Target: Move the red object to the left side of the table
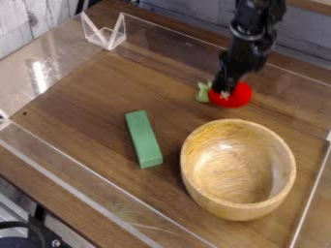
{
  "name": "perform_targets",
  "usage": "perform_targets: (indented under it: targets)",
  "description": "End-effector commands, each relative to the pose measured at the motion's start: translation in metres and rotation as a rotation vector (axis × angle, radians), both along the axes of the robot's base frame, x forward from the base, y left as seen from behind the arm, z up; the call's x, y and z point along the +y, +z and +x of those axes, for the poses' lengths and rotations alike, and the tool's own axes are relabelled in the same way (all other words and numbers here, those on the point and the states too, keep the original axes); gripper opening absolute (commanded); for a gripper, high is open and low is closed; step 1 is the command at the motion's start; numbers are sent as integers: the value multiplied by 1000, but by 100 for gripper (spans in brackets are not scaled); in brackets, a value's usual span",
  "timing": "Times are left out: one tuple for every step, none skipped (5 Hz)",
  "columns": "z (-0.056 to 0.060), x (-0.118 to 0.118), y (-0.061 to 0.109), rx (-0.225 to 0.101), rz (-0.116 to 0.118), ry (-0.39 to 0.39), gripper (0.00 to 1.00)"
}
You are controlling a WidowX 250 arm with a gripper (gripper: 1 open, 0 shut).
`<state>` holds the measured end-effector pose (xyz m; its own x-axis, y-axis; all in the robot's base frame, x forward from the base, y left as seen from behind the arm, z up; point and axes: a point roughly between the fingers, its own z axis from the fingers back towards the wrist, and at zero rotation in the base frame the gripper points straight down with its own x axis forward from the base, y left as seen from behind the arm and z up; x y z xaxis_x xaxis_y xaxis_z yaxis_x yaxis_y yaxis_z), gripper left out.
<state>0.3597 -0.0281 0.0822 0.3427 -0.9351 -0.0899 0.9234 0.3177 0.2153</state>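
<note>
The dark jaws of a robot gripper (229, 87) are closed on a small red toy fruit (233, 95), gripping it from above at a wooden table. The fruit's light green leafy end (203, 91) points toward the left of the view, and both the gripper and its load appear softly blurred. The black arm (254, 34) reaches in from the top of the frame and leans down to the fruit, which is right of center in the camera view, in the upper half of the picture. Whether the fruit touches the tabletop or hangs just over it cannot be told.

Just below the fruit in the view, and apart from it, a round, light wooden bowl (238, 171) sits upright on the dark brown wood-grain table (77, 107), its mouth open to the camera. Only the bowl's smooth, pale inside shows within its rim, and the red fruit is outside it. To the left of the bowl, a green rectangular block (142, 139) lies on the tabletop, slightly slanted and apart from the bowl.

Farther out, a small clear plastic piece (105, 32) stands near the upper left edge. Low clear plastic walls (77, 186) border the table. A dark, partly visible object (18, 235), too cropped to identify, occupies the lower left corner.
</note>
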Motion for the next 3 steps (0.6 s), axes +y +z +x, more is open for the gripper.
perform_targets:
  targets:
    - [2, 1, 49, -126, 13, 29, 0]
    - [-5, 12, 73, -174, 38, 110, 0]
    - [-14, 39, 85, -195, 59, 247, 0]
